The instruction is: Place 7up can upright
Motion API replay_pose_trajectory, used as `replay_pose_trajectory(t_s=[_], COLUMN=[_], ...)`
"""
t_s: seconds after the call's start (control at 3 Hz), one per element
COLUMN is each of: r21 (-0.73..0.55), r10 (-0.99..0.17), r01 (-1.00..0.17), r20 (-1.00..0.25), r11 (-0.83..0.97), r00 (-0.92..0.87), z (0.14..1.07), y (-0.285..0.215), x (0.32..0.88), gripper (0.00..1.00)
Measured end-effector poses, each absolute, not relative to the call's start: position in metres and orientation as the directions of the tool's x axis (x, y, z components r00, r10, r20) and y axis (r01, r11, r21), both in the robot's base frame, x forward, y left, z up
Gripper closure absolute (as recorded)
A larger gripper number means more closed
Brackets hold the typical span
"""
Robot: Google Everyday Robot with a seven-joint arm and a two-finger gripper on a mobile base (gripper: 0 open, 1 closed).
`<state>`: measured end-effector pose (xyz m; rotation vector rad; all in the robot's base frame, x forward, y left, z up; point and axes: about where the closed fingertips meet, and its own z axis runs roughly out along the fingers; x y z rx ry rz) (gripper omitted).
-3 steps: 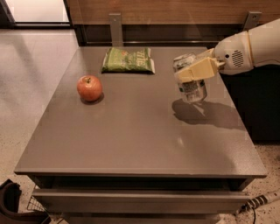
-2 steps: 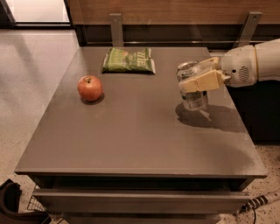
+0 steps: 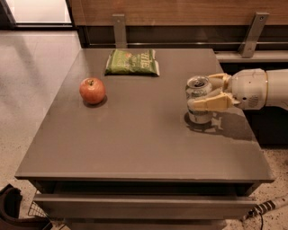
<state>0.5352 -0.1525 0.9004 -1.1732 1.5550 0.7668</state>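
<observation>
Reaching in over the right edge, the end effector (image 3: 201,92) has its tan fingers (image 3: 208,103) closed around the 7up can (image 3: 198,117), which stands upright on the surface (image 3: 135,134) near that edge. Well to the left, an apple (image 3: 92,90) sits toward the left edge. A green chip bag (image 3: 132,62) lies by the far edge.

Prob. an office break area or robot test lab: gray tabletop (image 3: 135,143) over a drawer unit (image 3: 144,204), wood-panel wall (image 3: 180,11) w/ metal brackets (image 3: 119,29) behind, speckled polished floor (image 3: 31,90). Snacks on top, i.e. apple (image 3: 92,90) & green chip bag (image 3: 132,62), suit a micro-kitchen. The robot's claw (image 3: 200,92), at the tabletop's right side, is closed round the upright 7up can (image 3: 198,117).
</observation>
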Motion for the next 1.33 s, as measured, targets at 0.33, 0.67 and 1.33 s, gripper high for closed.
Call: replay_pose_trajectory(t_s=[0.33, 0.67, 1.33], r21=[-0.094, -0.066, -0.066], r10=[-0.266, -0.236, -0.236], r01=[-0.943, -0.946, -0.948], r20=[-0.964, -0.972, -0.972], r11=[0.319, 0.318, 0.313], r00=[0.006, -0.011, -0.010], z=[0.886, 0.874, 0.876], y=[-0.156, -0.160, -0.157], x=[0.539, 0.547, 0.547], gripper=[1.00, 0.86, 0.32])
